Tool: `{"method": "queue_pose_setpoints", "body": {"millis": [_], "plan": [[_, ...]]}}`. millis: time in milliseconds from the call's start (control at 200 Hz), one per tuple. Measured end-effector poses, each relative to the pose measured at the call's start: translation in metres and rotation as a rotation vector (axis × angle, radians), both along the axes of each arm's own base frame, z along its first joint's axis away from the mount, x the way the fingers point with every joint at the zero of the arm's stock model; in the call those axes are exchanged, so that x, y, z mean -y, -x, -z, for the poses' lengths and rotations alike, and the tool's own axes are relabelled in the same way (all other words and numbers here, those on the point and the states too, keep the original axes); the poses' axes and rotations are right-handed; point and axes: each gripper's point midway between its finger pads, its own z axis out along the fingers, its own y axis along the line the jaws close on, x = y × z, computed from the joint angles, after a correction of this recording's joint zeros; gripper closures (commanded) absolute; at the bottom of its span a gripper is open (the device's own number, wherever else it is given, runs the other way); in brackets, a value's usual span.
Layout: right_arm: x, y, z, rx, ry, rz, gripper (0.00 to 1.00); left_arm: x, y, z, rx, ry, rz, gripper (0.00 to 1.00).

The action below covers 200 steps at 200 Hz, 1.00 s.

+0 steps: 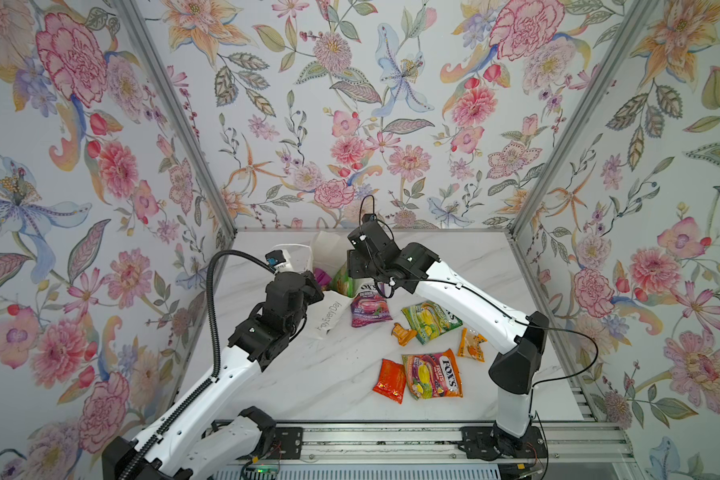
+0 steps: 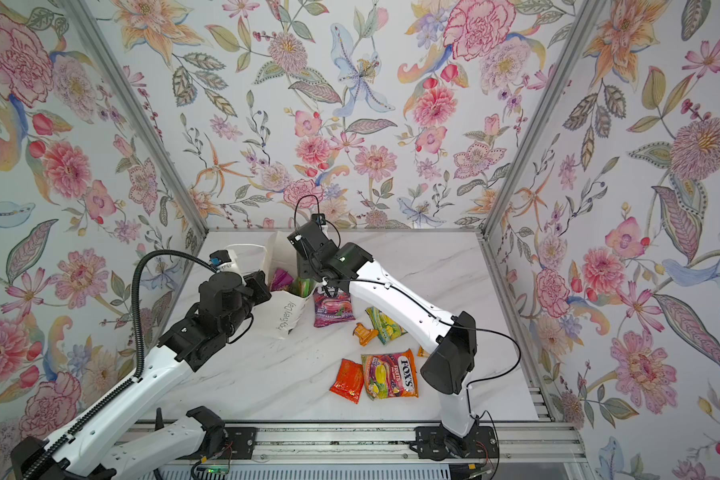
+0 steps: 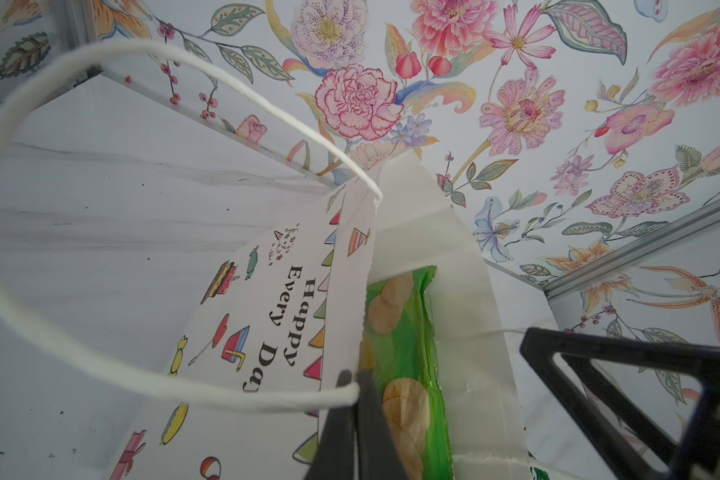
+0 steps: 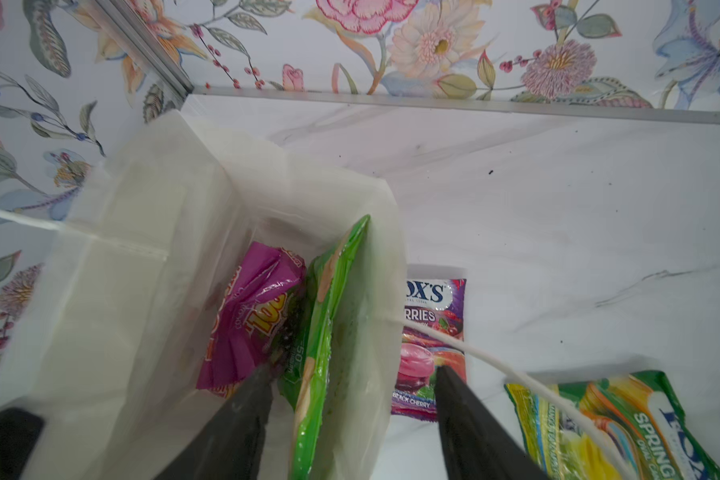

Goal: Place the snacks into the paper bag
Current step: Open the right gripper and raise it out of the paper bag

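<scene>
Left gripper (image 3: 354,380) pinches bag (image 3: 267,291) rim; right gripper (image 4: 354,370) spread over chips (image 4: 325,316). We judge purple FOX'S (image 1: 371,309) light, slippery: take sealed edge.

Just below the frame's centre the paper bag (image 1: 328,318) stood open on the marble worktop (image 1: 308,374), a green packet (image 1: 342,283) and a magenta packet (image 1: 320,276) showing in its mouth. To its lower right lay the purple FOX'S bag (image 1: 371,311), green FOX'S bag (image 1: 430,321), orange FOX'S bag (image 1: 433,375), a red sachet (image 1: 389,380), an orange sachet (image 1: 402,334) and a second orange sachet (image 1: 471,345).
</scene>
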Motion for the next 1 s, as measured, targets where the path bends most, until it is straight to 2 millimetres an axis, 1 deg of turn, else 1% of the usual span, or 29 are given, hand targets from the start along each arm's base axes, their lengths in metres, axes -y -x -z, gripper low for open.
{"method": "queue_pose_setpoints", "body": {"millis": [45, 110, 200, 315, 410, 440, 485, 545, 626, 661, 711, 816, 851, 1001], "plan": [[0.0, -0.001, 0.01, -0.018, 0.012, 0.002, 0.34, -0.001, 0.0, 0.0, -0.001, -0.004, -0.001, 1.0], [0.001, -0.001, 0.019, -0.038, 0.021, 0.005, 0.35, -0.002, 0.0, 0.001, -0.004, -0.009, -0.004, 1.0], [0.001, 0.0, 0.024, -0.057, 0.019, 0.003, 0.37, -0.004, -0.001, 0.001, -0.005, -0.017, -0.005, 1.0], [-0.003, 0.001, 0.028, -0.085, -0.002, -0.009, 0.46, -0.006, -0.001, 0.001, -0.007, -0.032, -0.006, 1.0], [-0.012, -0.001, 0.04, -0.117, -0.005, -0.029, 0.53, -0.008, -0.003, 0.0, -0.014, -0.052, -0.006, 1.0], [-0.015, -0.003, 0.045, -0.127, -0.004, -0.035, 0.56, -0.008, -0.004, 0.0, -0.017, -0.058, -0.005, 1.0], [-0.019, -0.005, 0.052, -0.143, -0.004, -0.042, 0.66, -0.009, -0.006, 0.0, -0.02, -0.067, -0.006, 1.0], [-0.024, -0.005, 0.062, -0.164, 0.0, -0.053, 0.75, -0.011, -0.007, 0.0, -0.029, -0.081, -0.006, 1.0], [-0.029, -0.006, 0.064, -0.167, 0.001, -0.07, 0.88, -0.013, -0.008, 0.003, -0.046, -0.103, -0.005, 0.98], [-0.031, -0.006, 0.062, -0.165, -0.004, -0.074, 0.92, -0.013, -0.01, 0.002, -0.049, -0.112, -0.003, 0.96], [-0.032, -0.006, 0.058, -0.159, -0.011, -0.08, 0.95, -0.015, -0.011, -0.001, -0.054, -0.127, -0.001, 0.89], [-0.038, -0.005, 0.048, -0.143, -0.024, -0.1, 0.97, -0.023, -0.014, -0.01, -0.062, -0.159, -0.011, 0.72], [-0.04, -0.003, 0.045, -0.137, -0.023, -0.11, 0.97, -0.027, -0.016, -0.016, -0.061, -0.17, -0.021, 0.68], [-0.048, 0.004, 0.037, -0.113, -0.012, -0.146, 0.98, -0.056, -0.022, -0.036, -0.073, -0.235, -0.079, 0.41]]}}
